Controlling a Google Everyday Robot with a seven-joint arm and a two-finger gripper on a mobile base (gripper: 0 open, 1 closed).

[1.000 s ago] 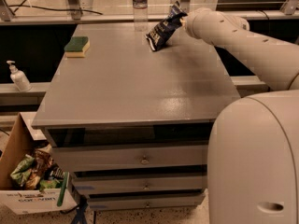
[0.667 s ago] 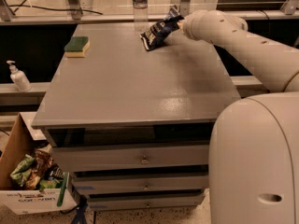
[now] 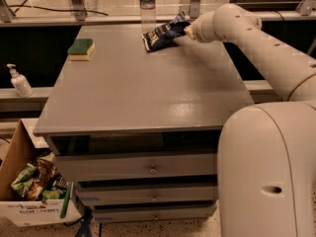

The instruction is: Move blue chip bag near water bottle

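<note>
Gripper (image 3: 187, 31): opening at the right end of the chip bag (image 3: 162, 34), at the table's (image 3: 148, 98) far edge
Chip bag: low, just beside the water bottle (image 3: 147, 4), probably ready for release

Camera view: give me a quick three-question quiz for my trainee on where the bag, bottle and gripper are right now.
1. True or false: the crinkly dark navy-blue chip bag is at the far end of the grey table, close to the small clear plastic water bottle.
2. Where is the gripper? A: at the bag's right end. B: at the table's near edge. C: below the table top.
3. Fill in: the green and yellow sponge sits on the table's far ___ side.

Key: 1 true; 2 A; 3 left.
</note>
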